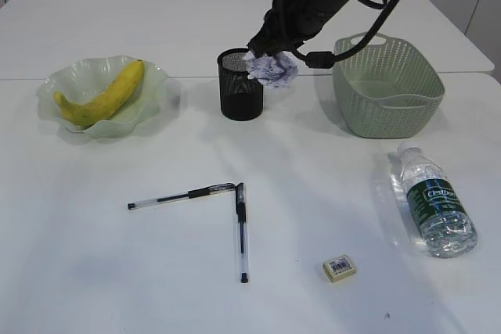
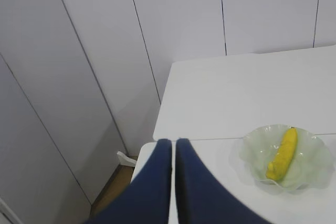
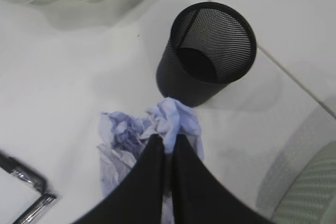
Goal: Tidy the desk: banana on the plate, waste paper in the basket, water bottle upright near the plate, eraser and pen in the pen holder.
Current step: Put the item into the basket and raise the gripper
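Right hand (image 3: pixel 167 148) clamped on waste paper (image 3: pixel 152 135), left hand (image 2: pixel 173 153) together, bottle label (image 1: pixel 432 197) unreadable

Landmark: pen holder (image 1: pixel 240 84), upright near mid-table. Directly right of it, raised off the table: right gripper (image 1: pixel 260 51) with arm overhead, clamped on crumpled paper (image 1: pixel 272 69); passage there blocked. Farther right: basket (image 1: pixel 385 84), mouth open upward, unobstructed from above. Gap between holder and basket narrow, partly filled by paper. Left of holder: plate (image 1: pixel 74 82) with banana (image 1: pixel 104 95), bare table between plate and holder. In front of holder: wide bare strip, then two pens (image 1: pixel 211 205) meeting at one end in an L. Front right: eraser (image 1: pixel 340 269) alone, approachable from all sides. Far right front: bottle (image 1: pixel 435 199) lying flat, just in front of basket.
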### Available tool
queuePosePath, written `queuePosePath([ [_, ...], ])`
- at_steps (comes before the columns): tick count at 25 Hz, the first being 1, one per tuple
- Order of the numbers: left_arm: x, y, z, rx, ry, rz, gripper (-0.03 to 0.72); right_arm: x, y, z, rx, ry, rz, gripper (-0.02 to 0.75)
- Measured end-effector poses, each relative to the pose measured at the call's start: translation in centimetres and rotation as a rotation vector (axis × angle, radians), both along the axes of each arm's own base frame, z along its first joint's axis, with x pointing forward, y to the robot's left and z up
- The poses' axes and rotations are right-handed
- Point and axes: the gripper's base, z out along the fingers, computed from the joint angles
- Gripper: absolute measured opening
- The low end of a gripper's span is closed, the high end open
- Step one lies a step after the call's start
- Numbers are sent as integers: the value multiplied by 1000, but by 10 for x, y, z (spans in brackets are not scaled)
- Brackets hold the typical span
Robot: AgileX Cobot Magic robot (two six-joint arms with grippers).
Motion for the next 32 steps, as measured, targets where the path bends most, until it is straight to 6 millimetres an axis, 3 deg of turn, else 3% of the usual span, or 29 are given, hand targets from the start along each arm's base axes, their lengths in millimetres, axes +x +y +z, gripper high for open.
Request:
queuePosePath([
  [11,0,0,0,-1,0,-2,-16,13,-29,3,-53,-69,-292,2],
  [32,1,-5,-1,-38,6,-48,-16,39,-136,4,28,-71,-674,2],
])
